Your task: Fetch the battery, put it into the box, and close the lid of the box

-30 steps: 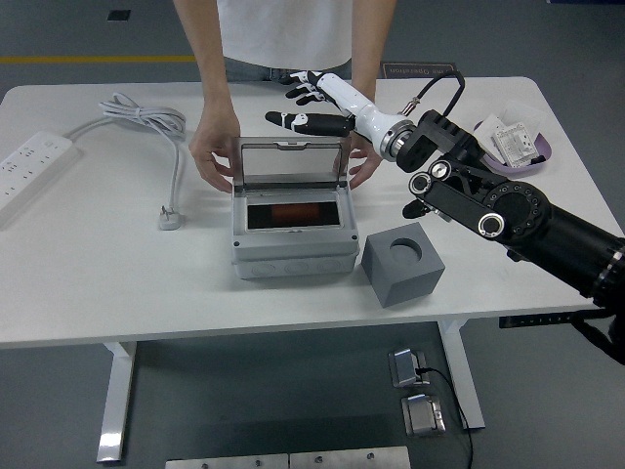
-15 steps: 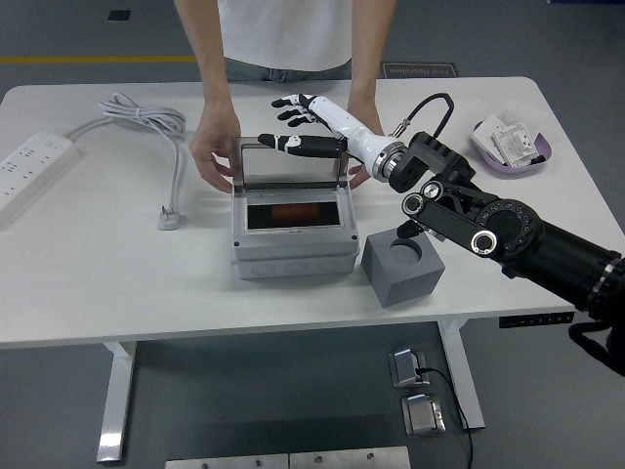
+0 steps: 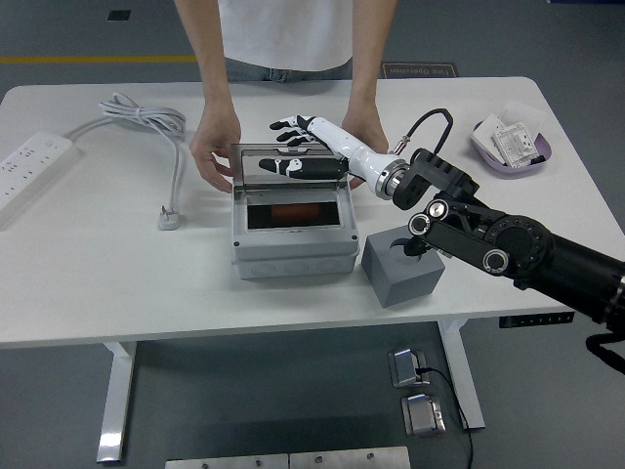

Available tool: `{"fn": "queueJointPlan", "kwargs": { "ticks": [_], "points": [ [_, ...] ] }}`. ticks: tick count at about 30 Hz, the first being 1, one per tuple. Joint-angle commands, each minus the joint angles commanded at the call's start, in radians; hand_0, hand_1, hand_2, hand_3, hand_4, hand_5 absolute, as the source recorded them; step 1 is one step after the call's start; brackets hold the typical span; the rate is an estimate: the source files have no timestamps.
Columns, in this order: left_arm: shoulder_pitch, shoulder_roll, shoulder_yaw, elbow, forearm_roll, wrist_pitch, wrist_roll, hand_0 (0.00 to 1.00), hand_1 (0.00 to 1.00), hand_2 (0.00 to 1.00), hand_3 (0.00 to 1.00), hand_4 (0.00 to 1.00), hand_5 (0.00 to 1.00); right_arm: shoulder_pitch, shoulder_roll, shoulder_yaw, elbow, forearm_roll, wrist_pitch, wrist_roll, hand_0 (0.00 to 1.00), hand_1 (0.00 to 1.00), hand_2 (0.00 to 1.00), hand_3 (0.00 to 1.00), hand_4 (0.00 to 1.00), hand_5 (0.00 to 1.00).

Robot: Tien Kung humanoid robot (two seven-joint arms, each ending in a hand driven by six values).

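The right hand (image 3: pixel 296 147), fingers spread and holding nothing, rests across the top edge of the half-raised lid (image 3: pixel 289 168). Beneath it, the grey box (image 3: pixel 293 237) holds the orange battery (image 3: pixel 290 211). A person's hands (image 3: pixel 214 149) steady the box's back corners. A grey block (image 3: pixel 401 269) sits just right; the surface (image 3: pixel 117 283) lies open in front.
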Motion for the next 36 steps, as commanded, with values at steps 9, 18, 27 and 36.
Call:
{"fn": "queueJointPlan", "kwargs": {
  "ticks": [9,18,27,36],
  "points": [
    [0.005,0.001,0.014,0.001,-0.023,0.003,-0.004,0.627,0.704,0.614,0.585,0.602,0.136,-0.032,-0.071,-0.016,0.140,-0.032,-0.020,-0.041,0.912,0.770,0.825,0.868,0.962,0.656],
    [0.010,0.004,0.021,0.001,-0.036,0.005,-0.006,0.627,0.704,0.614,0.584,0.600,0.139,-0.069,-0.113,-0.047,0.214,-0.024,-0.016,-0.060,0.858,0.756,0.824,0.872,0.960,0.654],
    [0.014,0.004,0.015,0.002,-0.034,0.006,-0.006,0.627,0.703,0.614,0.584,0.601,0.137,-0.097,-0.136,-0.031,0.241,-0.034,-0.009,-0.069,0.785,0.726,0.824,0.876,0.954,0.658],
    [0.020,0.003,0.013,0.002,-0.035,0.008,-0.007,0.627,0.703,0.614,0.584,0.601,0.136,-0.140,-0.159,0.081,0.238,-0.071,-0.004,-0.077,0.782,0.726,0.826,0.876,0.942,0.645]
  ]
}}
